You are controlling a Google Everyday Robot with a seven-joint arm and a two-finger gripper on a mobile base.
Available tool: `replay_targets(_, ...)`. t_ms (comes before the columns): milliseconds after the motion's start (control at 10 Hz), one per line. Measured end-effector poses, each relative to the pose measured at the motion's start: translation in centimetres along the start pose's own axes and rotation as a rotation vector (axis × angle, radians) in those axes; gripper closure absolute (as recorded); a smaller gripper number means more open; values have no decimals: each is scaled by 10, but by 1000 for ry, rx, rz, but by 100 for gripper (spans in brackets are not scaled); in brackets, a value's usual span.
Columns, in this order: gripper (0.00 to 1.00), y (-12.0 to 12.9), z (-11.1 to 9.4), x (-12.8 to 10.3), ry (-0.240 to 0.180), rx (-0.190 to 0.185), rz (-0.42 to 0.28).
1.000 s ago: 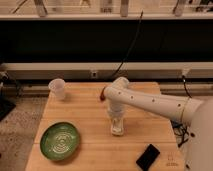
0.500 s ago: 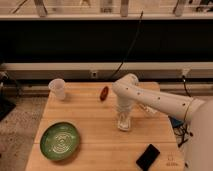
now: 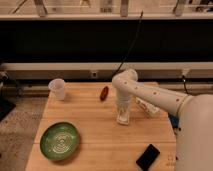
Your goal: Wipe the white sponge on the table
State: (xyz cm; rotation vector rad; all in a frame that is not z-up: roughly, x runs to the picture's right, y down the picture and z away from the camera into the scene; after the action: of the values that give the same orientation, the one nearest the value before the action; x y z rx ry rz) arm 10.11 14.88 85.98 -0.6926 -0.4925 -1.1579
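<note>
The wooden table (image 3: 90, 117) fills the lower middle of the camera view. My gripper (image 3: 123, 118) points straight down at the table's middle right, hanging from the white arm that comes in from the right. It is shut on the white sponge (image 3: 123, 120), a small whitish block at its tip that rests on the tabletop. The gripper's body hides the sponge's upper part.
A translucent cup (image 3: 58, 89) stands at the back left corner. A green plate (image 3: 60, 141) lies at the front left. A small red object (image 3: 104, 93) lies at the back middle. A black phone (image 3: 148, 157) lies at the front right. A pale packet (image 3: 148, 108) lies under my arm.
The gripper has slid the sponge towards the back of the table and a little to the right. The other objects have not moved.
</note>
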Motion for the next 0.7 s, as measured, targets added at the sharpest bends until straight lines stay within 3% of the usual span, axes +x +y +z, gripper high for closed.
replay_targets(300,100,-10,2,-3,-2,-2,-30)
replay_targets(700,100,0,6,-37,-5,-5,-79)
